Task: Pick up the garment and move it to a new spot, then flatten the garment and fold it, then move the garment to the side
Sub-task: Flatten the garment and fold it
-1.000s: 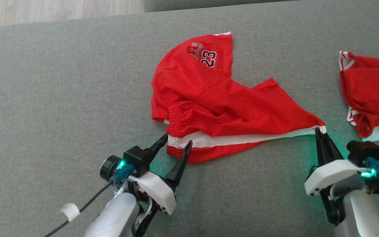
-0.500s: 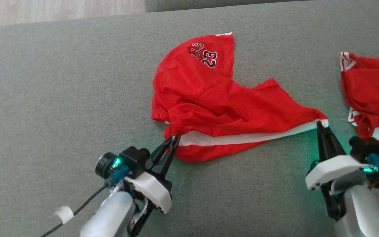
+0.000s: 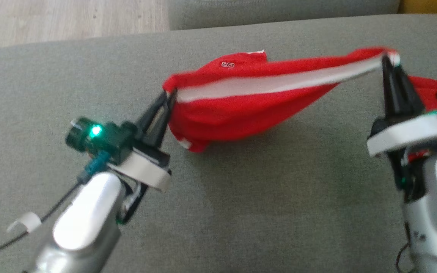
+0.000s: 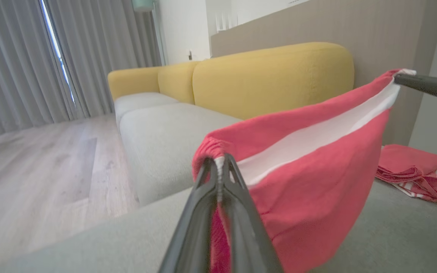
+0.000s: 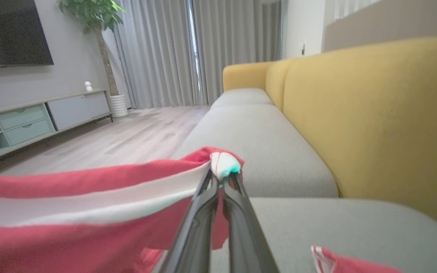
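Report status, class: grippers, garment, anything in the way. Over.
Left gripper shut on one end of red garment, right gripper shut on the other. Garment hangs stretched between them. Second red garment lies on cushion beside right gripper.

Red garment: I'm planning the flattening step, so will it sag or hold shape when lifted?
Likely floppy: the red garment sags between the left tool and right tool. Probably light: two small pinches at its corners carry it.
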